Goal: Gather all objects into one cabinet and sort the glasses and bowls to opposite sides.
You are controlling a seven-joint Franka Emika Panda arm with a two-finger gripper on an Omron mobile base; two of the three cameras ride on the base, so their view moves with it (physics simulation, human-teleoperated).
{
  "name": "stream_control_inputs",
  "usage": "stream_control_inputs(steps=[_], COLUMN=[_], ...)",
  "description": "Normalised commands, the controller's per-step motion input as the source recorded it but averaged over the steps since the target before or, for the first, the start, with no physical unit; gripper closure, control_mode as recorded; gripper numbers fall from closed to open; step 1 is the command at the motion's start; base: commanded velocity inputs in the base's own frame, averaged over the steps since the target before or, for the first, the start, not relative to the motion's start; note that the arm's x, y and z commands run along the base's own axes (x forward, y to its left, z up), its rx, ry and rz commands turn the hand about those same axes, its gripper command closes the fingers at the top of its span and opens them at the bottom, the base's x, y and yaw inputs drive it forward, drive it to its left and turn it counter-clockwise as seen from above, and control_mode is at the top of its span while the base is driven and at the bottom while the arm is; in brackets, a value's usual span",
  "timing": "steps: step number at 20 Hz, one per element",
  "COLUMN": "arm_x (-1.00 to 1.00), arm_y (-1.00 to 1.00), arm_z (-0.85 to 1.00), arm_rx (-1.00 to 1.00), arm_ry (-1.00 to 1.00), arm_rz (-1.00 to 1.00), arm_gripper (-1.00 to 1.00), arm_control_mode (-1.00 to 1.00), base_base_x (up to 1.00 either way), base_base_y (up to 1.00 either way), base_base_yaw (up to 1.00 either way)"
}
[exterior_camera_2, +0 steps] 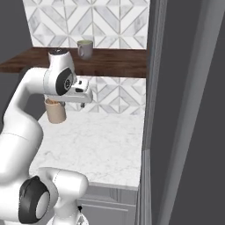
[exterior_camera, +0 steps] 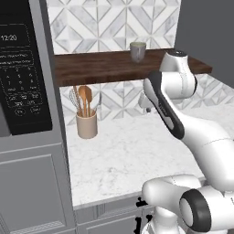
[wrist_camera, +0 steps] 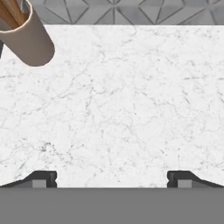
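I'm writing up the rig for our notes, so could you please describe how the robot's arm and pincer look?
The arm is glossy white, built of thick rounded links with dark grey to black bands at the joints. A round grey cap with a ring marks one joint. The pincer has two small dark tips with paler grey pads. No cables show.

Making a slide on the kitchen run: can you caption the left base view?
White arm raised over a marble counter, utensil crock at left, a cup on the wooden shelf.
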Motion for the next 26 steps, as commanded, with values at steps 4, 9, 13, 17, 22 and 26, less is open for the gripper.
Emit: stream_control_inputs(steps=[4, 9, 13, 17, 22, 26], arm_x=[0.11, 0.0, 0.26, 0.74, 0.81, 0.04], arm_y=[0.15, 0.1, 0.03, 0.12, 0.18, 0.04], arm_z=[0.09, 0.7, 0.97, 1.0, 0.93, 0.05], arm_rx=[-0.01, 0.0, 0.0, 0.0, 0.01, -0.01], arm_ry=[-0.33, -0.72, -0.43, -0.35, -0.32, 0.0], arm_rz=[-0.04, -0.16, -0.12, -0.09, -0.01, 0.0], arm_gripper=[-1.0, -1.0, -1.0, -1.0, -1.0, -1.0], arm_control_mode=[-1.0, -1.0, -1.0, -1.0, -1.0, -1.0], base_base_x=[0.0, 0.0, 0.0, 0.0, 0.0, 0.0], base_base_y=[0.0, 0.0, 0.0, 0.0, 0.0, 0.0], base_base_yaw=[0.0, 0.0, 0.0, 0.0, 0.0, 0.0])
